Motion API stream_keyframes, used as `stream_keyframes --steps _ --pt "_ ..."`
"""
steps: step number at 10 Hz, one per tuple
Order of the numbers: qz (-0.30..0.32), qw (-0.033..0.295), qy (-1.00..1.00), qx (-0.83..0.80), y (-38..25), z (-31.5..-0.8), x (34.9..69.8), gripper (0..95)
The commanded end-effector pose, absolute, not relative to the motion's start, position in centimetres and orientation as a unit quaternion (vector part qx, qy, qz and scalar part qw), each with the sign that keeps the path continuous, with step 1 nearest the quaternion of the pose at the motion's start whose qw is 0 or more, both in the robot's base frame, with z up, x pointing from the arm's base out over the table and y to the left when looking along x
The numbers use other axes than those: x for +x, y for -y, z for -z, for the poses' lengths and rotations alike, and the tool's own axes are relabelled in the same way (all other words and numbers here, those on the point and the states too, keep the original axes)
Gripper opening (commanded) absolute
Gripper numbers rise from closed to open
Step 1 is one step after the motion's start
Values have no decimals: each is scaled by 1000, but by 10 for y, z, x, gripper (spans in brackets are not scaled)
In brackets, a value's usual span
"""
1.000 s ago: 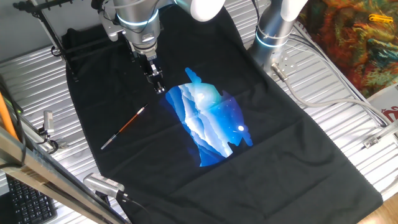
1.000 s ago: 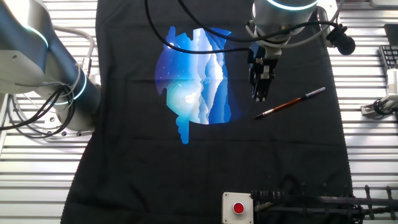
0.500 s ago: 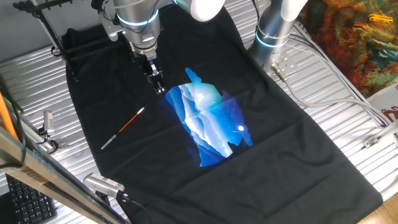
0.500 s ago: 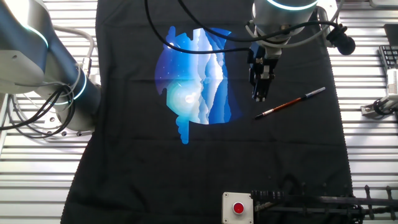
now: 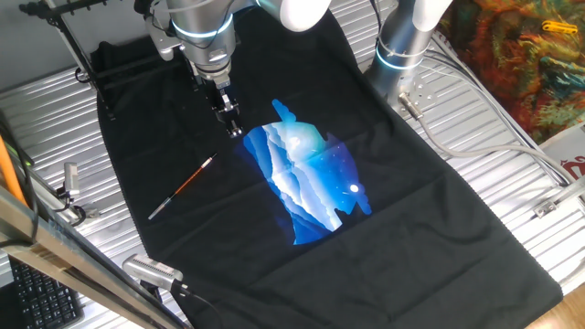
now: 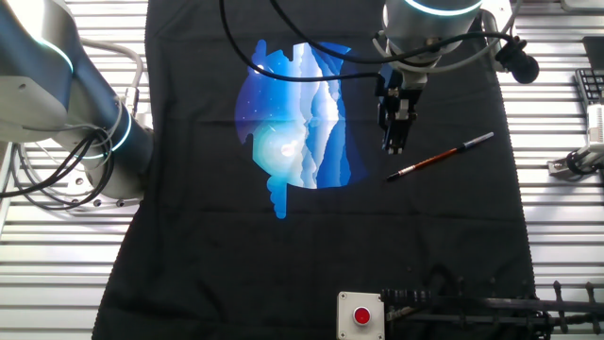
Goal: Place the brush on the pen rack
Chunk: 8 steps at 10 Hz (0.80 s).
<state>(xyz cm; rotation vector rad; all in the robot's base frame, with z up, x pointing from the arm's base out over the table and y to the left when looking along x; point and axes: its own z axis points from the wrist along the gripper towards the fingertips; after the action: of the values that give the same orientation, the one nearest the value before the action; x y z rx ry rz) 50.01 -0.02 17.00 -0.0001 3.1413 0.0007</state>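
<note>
The brush point(image 5: 183, 187) lies flat on the black cloth, orange-red handle with a silver-grey end; it also shows in the other fixed view point(image 6: 440, 157). My gripper point(image 5: 235, 130) hangs just above the cloth, a short way beyond the brush's tip end and apart from it, fingers together and empty; it also shows in the other fixed view point(image 6: 393, 145). The pen rack point(image 5: 66, 27), a thin black rod frame, stands at the cloth's far left corner; in the other fixed view it shows at the bottom edge point(image 6: 472, 304).
A black cloth point(image 5: 411, 219) with a blue print point(image 5: 306, 174) covers the table. A small grey box with a red button point(image 6: 361, 314) sits beside the rack. A second arm's base point(image 5: 402, 46) stands at the back. A keyboard point(image 5: 37, 297) lies at the lower left.
</note>
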Motion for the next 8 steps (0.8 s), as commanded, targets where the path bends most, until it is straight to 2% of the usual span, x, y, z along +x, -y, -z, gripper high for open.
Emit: stream_keyframes --steps 1,3,8 --pt "21 21 -995 -91 0 -170 500 0" --pt "-1 21 -996 -86 0 -170 500 0" --pt "4 17 -996 -83 0 -171 500 0"
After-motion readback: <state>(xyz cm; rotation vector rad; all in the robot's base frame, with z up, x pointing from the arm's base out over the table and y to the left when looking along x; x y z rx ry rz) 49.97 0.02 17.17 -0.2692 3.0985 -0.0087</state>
